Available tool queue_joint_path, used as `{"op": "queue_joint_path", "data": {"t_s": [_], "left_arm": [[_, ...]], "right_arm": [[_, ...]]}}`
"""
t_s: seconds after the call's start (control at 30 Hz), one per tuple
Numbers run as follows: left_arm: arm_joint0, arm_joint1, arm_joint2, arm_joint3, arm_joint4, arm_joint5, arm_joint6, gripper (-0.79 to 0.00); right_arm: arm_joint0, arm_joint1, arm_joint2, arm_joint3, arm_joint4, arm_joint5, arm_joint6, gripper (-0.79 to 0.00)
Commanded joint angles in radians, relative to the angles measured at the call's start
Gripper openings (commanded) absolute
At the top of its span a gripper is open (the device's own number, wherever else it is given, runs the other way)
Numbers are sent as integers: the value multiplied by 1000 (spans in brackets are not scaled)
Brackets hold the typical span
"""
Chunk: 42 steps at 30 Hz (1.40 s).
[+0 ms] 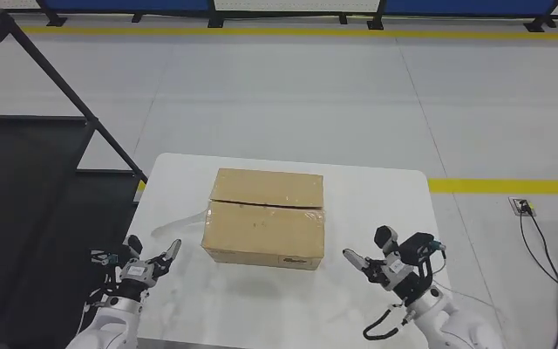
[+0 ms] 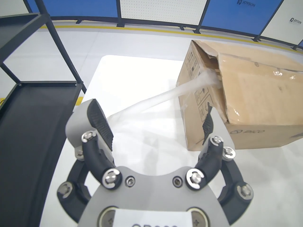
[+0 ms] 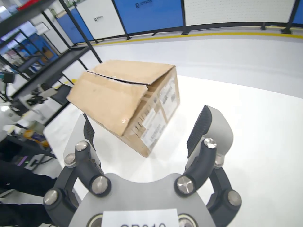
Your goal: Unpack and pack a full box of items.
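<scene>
White counter (image 1: 384, 209) on pale floor, blue and white panels behind. Cardboard box (image 1: 266, 218) at the counter's middle, top flaps down, seam slightly split. Clear tape strip (image 2: 151, 100) trailing from its left end toward the front left corner. Left gripper (image 1: 153, 247) there, spread wide, holding nothing. Right gripper (image 1: 368, 247) near the front right corner, likewise wide and empty.

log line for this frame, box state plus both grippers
box: flaps closed, on table | tape strip: loose at box end | left gripper: open, empty, near box | right gripper: open, empty, near box
</scene>
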<state>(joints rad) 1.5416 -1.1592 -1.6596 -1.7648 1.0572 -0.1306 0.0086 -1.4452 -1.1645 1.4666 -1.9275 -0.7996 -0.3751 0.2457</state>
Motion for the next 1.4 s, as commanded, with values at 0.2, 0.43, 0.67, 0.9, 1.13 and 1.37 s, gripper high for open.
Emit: {"op": "queue_joint_path", "data": {"t_s": [0.2, 0.43, 0.67, 0.9, 1.13, 1.37], "left_arm": [[-76, -5, 3, 43, -111, -47, 3, 0], [-75, -6, 6, 30, -110, -58, 6, 0], [-68, -8, 12, 25, -99, -60, 7, 0], [-82, -11, 30, 47, -87, -52, 6, 0], [-95, -13, 36, 53, -94, -43, 7, 0], [-108, -18, 46, 45, -121, -38, 19, 0]], "right_arm": [[219, -8, -87, 191, 314, -70, 180, 0], [342, -25, -182, 302, 361, -1, 216, 0], [434, -42, -253, 404, 416, 4, 222, 0], [482, -47, -262, 466, 578, -90, 301, 0], [473, -28, -207, 477, 830, -262, 504, 0], [430, 7, -180, 420, 1002, -389, 811, 0]]}}
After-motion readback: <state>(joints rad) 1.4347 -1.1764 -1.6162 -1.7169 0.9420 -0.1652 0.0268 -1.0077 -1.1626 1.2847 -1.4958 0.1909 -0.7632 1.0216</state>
